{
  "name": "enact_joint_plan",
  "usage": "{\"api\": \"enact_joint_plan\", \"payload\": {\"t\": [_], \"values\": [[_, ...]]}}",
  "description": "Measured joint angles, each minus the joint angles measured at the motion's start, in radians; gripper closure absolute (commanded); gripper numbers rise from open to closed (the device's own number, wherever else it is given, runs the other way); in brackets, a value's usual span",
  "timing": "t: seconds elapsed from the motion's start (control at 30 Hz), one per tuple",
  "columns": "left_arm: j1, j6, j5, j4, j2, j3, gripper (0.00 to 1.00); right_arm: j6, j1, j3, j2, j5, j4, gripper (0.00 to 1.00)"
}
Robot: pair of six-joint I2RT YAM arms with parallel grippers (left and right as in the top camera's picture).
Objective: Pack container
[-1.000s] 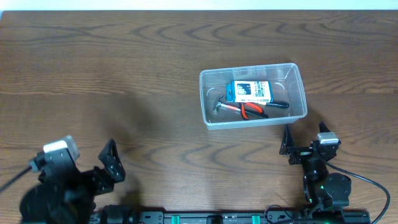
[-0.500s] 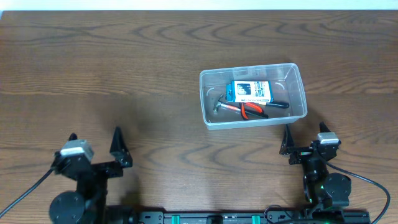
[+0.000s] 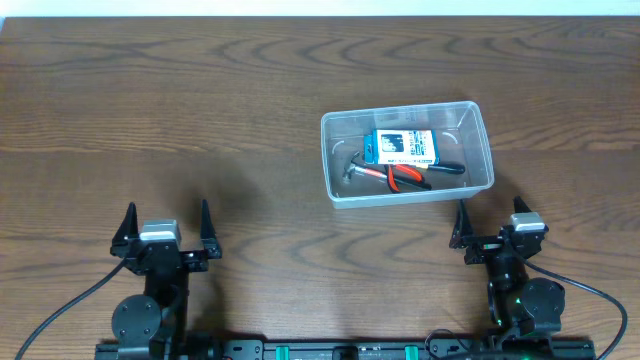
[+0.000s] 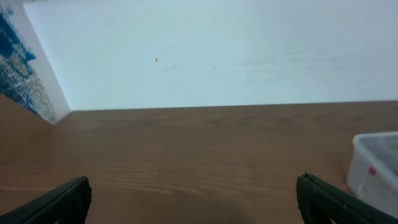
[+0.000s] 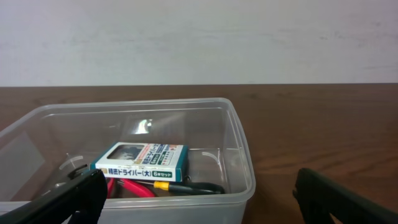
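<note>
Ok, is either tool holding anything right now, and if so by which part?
Nothing is held. The left tool and the right tool both stand open and empty, apart from the container.

Crops and occlusions: tools under box, frame edges cutting container, fingers and arms.
Overhead: box (image 3: 402,147) covers the upper parts of the tools (image 3: 405,178) in the container (image 3: 420,192); box print too small to read; arm bases (image 3: 140,325) run off the bottom edge. Left wrist: container cut by the right edge, contents a blur through the wall; left fingers (image 4: 62,202) cropped at the bottom. Right wrist: container's left end and front wall cropped; tools mostly hidden under box; right fingers (image 5: 78,196) cropped at the bottom.
</note>
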Motion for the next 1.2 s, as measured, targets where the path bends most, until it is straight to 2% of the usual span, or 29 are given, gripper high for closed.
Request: {"api": "enact_joint_plan", "payload": {"t": [0.17, 0.37, 0.57, 1.2], "values": [[0.000, 0.062, 0.000, 0.018, -0.002, -0.056, 0.02, 0.000, 0.000, 0.000, 0.000, 0.000, 0.000, 0.01], [0.000, 0.111, -0.001, 0.107, -0.004, -0.127, 0.02, 0.000, 0.000, 0.000, 0.000, 0.000, 0.000, 0.01], [0.000, 0.113, -0.001, 0.160, -0.004, -0.208, 0.02, 0.000, 0.000, 0.000, 0.000, 0.000, 0.000, 0.01], [0.000, 0.063, 0.000, 0.185, -0.004, -0.251, 0.02, 0.000, 0.000, 0.000, 0.000, 0.001, 0.000, 0.01]]}}
